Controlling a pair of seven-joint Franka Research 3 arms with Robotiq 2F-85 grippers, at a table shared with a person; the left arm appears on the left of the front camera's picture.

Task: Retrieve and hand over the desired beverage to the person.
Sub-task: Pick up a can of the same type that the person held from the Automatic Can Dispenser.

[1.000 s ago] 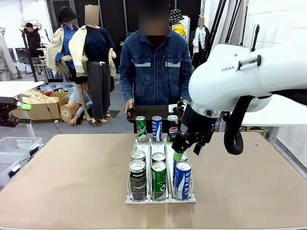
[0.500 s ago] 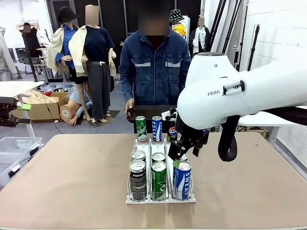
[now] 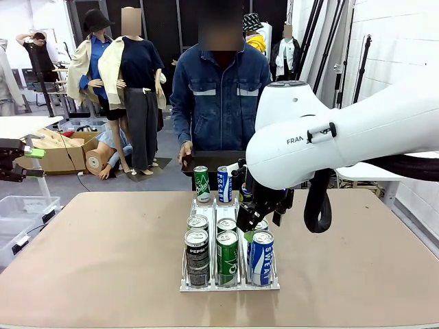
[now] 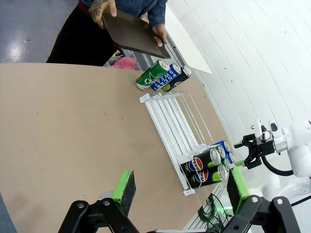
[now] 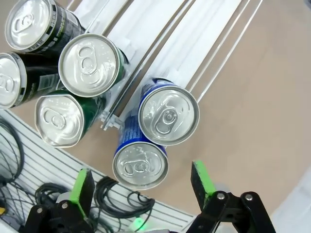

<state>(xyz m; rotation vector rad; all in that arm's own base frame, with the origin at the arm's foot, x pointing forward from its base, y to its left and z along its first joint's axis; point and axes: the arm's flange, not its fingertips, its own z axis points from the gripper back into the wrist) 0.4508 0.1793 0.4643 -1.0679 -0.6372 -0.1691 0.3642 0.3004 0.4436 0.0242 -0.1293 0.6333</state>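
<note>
Front view, tan tabletop (image 3: pixel 96 253), person (image 3: pixel 219 96) behind, white wall (image 3: pixel 398 68)

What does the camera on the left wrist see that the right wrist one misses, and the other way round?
Left wrist view: a person's hand holding a flat dark tray at the far side, three drink cans (green, blue, dark) at the white wire rack's far end, and the right arm's open tool above the near cans. Right wrist view: round silver can tops with pull tabs, seen from straight above. Both: the rack, the near cans, the brown tabletop.
</note>
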